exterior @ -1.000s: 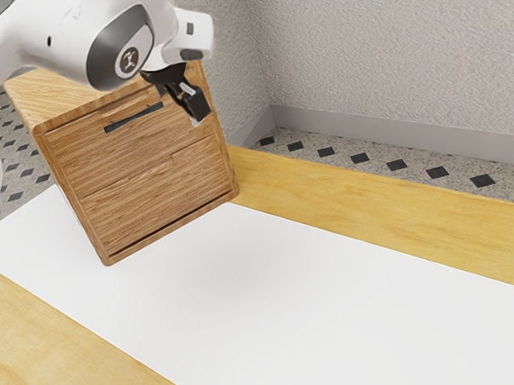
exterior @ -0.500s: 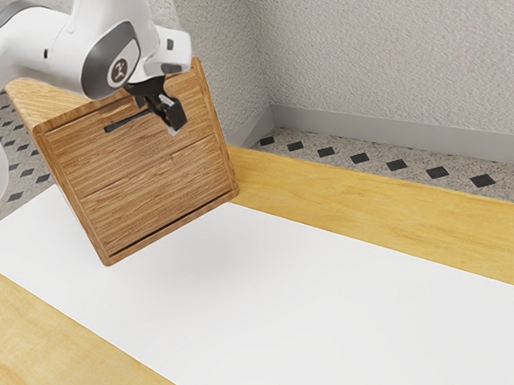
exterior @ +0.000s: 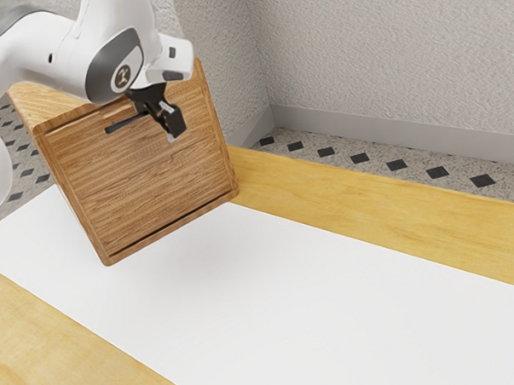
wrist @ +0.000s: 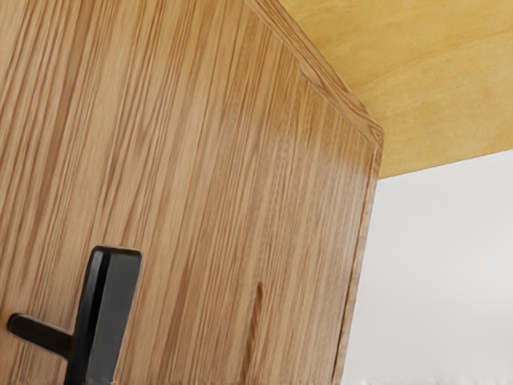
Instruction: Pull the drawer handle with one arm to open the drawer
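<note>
A wooden drawer cabinet [exterior: 146, 184] stands tilted at the exterior view's left, on the far end of the table. Its dark bar handle [exterior: 122, 125] runs across the upper drawer front. My gripper [exterior: 170, 120] hangs just in front of that drawer front, at the handle's end nearer the exterior view's right, fingers pointing down and open with nothing between them. In the wrist view the wood-grain front [wrist: 208, 192] is very close, and the black handle [wrist: 104, 313] on its post lies off to one side of my hand. The drawer front looks flush with the cabinet.
A white mat [exterior: 287, 302] covers the middle of the wooden table [exterior: 394, 212], in front of the cabinet. Beyond the table's far edge is tiled floor [exterior: 392, 163] and a grey textured wall [exterior: 387, 50].
My hand has moved toward the exterior view's left along the cabinet front, from its upper corner to the end of the handle. The cabinet has not moved.
</note>
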